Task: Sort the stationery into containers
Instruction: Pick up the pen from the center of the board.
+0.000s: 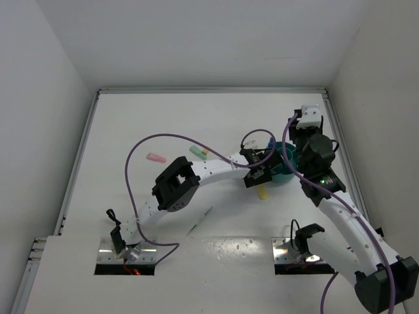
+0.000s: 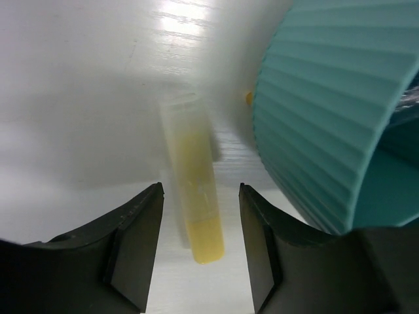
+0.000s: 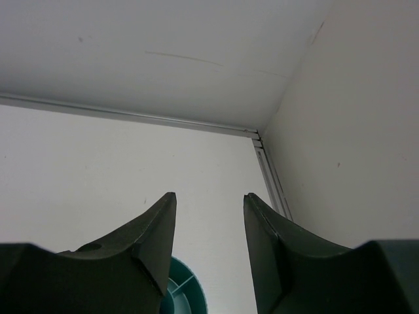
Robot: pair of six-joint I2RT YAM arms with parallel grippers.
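The yellow marker (image 2: 193, 196) is lying flat on the worktop (image 2: 78, 98), just beside the ribbed wall of the teal cup (image 2: 314, 124), toward the worktop's right edge. My left tool (image 2: 200, 188) is framing the marker, jaws parted and clear of both its sides. My right tool (image 3: 209, 196) is hanging over the cup, jaws apart, gripping nothing.

Arms: left arm (image 1: 213, 171) and right arm (image 1: 347, 222), white shells with black joints.
Cables: a purple cable (image 1: 171, 138) on each arm.
Tools: left tool (image 2: 201, 196), right tool (image 3: 209, 203), dark tapered fingers.
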